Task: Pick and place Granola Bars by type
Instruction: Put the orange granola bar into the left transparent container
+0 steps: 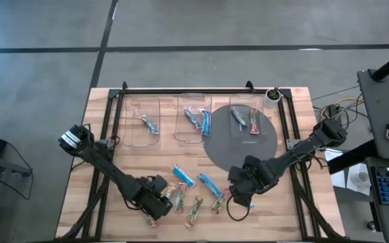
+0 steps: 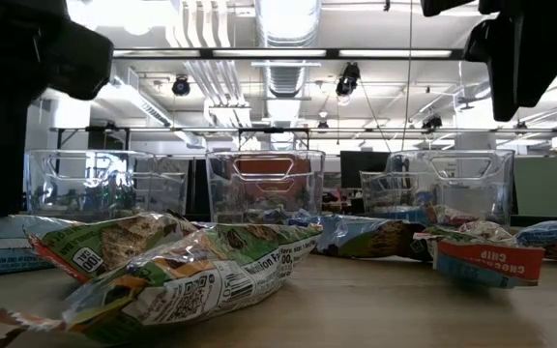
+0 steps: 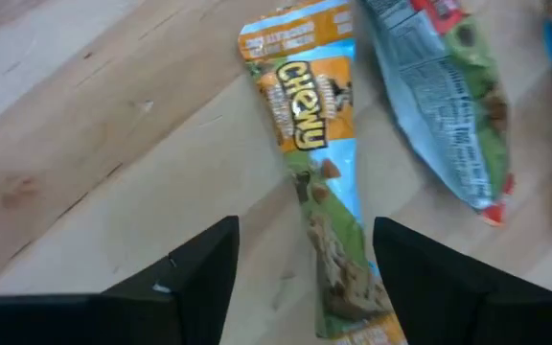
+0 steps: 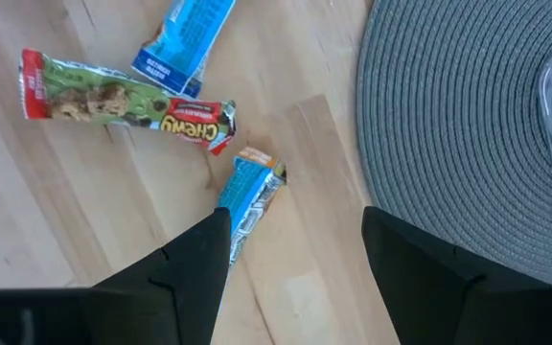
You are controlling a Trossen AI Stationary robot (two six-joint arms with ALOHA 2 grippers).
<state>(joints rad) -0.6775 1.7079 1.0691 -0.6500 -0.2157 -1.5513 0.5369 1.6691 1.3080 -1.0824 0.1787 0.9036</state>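
Reading "Chewy" on an orange-green bar [image 3: 324, 182] between my left gripper [image 3: 300, 278]'s spread fingers, I hover low over loose Granola Bars [image 1: 191, 192] at the table's front; my right gripper [image 4: 295, 259] gapes empty beside a blue bar [image 4: 247, 196].

Left claw [image 1: 155, 204] hangs over the near-left part of the surface [image 1: 113, 169], a granola bar [image 3: 324, 182] lying directly beneath and between its spread fingers. Right claw [image 1: 243, 191] hangs further right, beside the round mat [image 1: 248, 152]; loose bars [image 1: 194, 192] lie on the surface between the two claws. Three bins [image 1: 194, 118] stand in a row behind both claws, bars inside each, the rightmost on the mat.
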